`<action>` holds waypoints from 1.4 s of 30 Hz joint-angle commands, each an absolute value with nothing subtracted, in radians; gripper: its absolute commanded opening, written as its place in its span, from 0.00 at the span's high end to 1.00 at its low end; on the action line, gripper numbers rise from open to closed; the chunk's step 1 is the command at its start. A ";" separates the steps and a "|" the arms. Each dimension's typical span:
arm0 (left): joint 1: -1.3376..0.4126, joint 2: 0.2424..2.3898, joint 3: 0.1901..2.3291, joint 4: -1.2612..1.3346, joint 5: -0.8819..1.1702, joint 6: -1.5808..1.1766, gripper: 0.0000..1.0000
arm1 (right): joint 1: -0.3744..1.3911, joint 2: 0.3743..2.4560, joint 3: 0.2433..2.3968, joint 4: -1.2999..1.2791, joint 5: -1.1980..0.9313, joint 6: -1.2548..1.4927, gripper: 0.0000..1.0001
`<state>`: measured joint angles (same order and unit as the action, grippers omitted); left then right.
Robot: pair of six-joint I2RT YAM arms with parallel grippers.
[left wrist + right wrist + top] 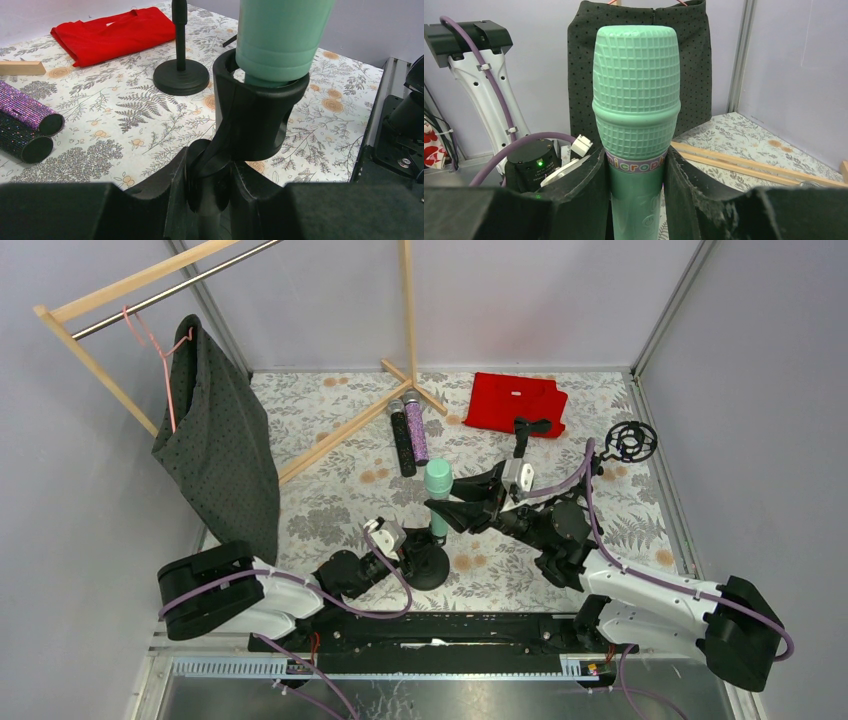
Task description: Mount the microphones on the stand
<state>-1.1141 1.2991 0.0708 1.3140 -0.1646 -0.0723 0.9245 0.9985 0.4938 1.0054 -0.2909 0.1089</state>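
Note:
The mint-green microphone (438,483) stands upright, and my right gripper (449,512) is shut on its body just below the grid head (636,90). Its lower end (278,40) sits in the black clip (260,120) of a stand. My left gripper (211,186) is shut on that stand's joint below the clip, over its round base (432,566). The black microphone (402,442) and the glittery purple microphone (416,432) lie side by side on the table behind; their butt ends, purple (27,109) and black (22,140), show in the left wrist view.
A second black stand (180,75) with a round base stands near a folded red garment (516,402). A black ring mount (630,441) lies at the right. A wooden clothes rack (330,435) with a dark dotted garment (220,450) fills the back left.

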 commanded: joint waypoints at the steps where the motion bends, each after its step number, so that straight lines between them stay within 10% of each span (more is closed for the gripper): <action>1: -1.117 1.328 0.059 1.291 -0.195 -0.092 1.00 | 0.923 1.031 0.491 0.879 -0.299 0.108 1.00; 42: -1.106 1.404 0.023 1.464 -0.214 -0.123 1.00 | 0.925 1.059 0.446 0.745 -0.305 0.142 1.00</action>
